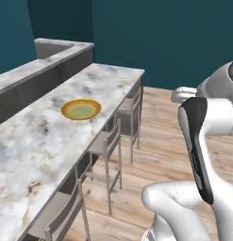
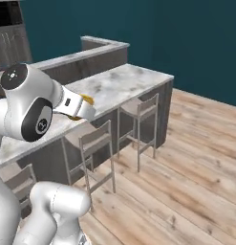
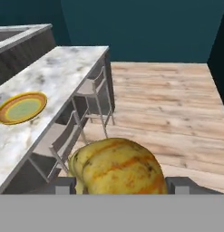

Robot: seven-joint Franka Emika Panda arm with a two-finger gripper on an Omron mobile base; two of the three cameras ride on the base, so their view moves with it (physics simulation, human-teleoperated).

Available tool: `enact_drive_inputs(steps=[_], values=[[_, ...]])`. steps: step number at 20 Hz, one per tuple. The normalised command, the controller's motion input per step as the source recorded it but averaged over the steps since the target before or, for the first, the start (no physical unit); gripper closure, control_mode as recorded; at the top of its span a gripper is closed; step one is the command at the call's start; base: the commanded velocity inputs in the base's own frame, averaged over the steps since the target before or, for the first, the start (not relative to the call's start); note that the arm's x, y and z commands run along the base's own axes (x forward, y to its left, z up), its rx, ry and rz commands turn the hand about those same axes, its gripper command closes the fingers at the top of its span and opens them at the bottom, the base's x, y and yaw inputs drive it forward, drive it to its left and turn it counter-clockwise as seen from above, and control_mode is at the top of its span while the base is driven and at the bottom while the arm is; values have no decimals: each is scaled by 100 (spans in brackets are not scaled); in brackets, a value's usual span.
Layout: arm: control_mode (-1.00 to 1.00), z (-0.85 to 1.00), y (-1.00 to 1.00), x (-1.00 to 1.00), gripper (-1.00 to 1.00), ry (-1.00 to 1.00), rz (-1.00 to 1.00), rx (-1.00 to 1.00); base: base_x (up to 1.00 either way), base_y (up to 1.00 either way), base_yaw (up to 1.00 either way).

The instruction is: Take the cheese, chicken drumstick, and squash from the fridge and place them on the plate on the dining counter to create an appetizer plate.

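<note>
A yellow squash (image 3: pixel 117 166) with orange streaks sits low in the hand view, and my gripper (image 3: pixel 120 186) is shut on it, one dark fingertip (image 3: pixel 63 185) on each side. It hangs above the wooden floor beside the stools. The plate (image 1: pixel 81 108), golden with a greenish centre, lies empty on the dining counter (image 1: pixel 37 141). In the hand view the plate (image 3: pixel 21 108) is ahead and to the left of the squash, on the marble dining counter (image 3: pixel 63 68). The cheese, the chicken drumstick and the fridge are out of view.
Grey stools (image 1: pixel 106 143) (image 3: pixel 93 86) stand along the counter's near side, between me and the top. A raised grey ledge (image 1: pixel 42 70) runs along the counter's far side. Wooden floor (image 2: pixel 186 158) lies to the right, with teal walls behind.
</note>
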Motion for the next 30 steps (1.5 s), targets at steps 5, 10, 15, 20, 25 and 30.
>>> enact_drive_inputs(steps=[5, 10, 15, 20, 25, 30], values=[[100, 0, 0, 0, 100, 0, 0, 0, 100, -41, 72], [100, 0, 0, 0, 100, 0, 0, 0, 100, -40, 72], [100, 0, 0, 0, 100, 0, 0, 0, 100, -31, 72], [100, 0, 0, 0, 100, 0, 0, 0, 99, -36, 72], [100, 0, 0, 0, 100, 0, 0, 0, 85, -42, 70], [100, 0, 0, 0, 100, 0, 0, 0, 50, -22, 54]])
